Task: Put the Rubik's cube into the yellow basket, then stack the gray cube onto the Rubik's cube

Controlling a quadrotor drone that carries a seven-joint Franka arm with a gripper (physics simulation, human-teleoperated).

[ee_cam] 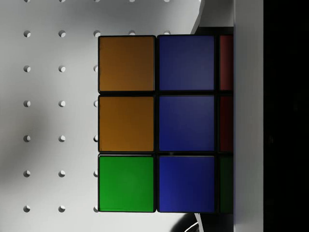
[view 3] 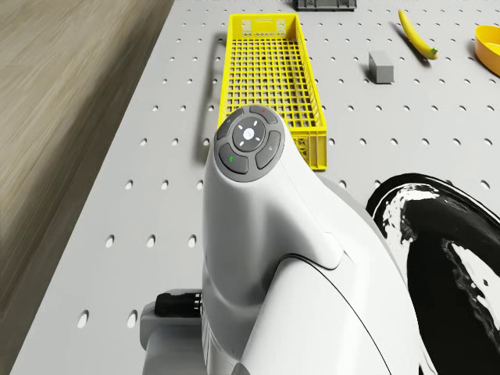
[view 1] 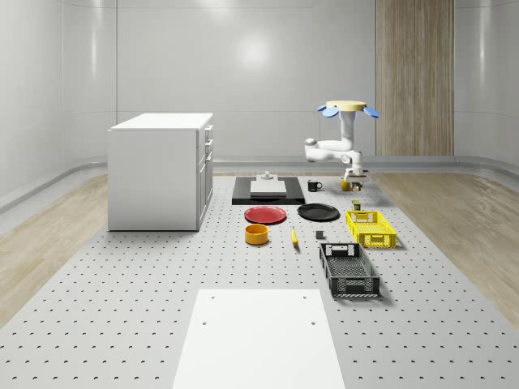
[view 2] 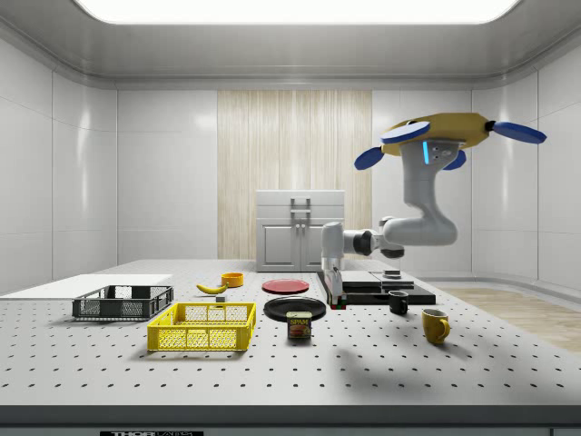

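Overhead, drone hovering beyond yellow basket, gripper low beside black plate, wrist and side views showing Rubik's cube at its fingers, fingers holding the cube, gray cube beside basket.

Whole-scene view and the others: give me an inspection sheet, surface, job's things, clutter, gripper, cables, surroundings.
Surface: perforated table, white mat at its near edge.
Job's things: Rubik's cube just under the wrist camera, outside the yellow basket; gray cube on the table beside the basket.
Clutter: black basket, red plate, black plate, orange bowl, banana, black mug, yellow mug, can.
Gripper: gripper holding the Rubik's cube above the table; drone hovers above the table near the mugs.
Cables: nothing seen.
Surroundings: white cabinet, wood-panelled wall.
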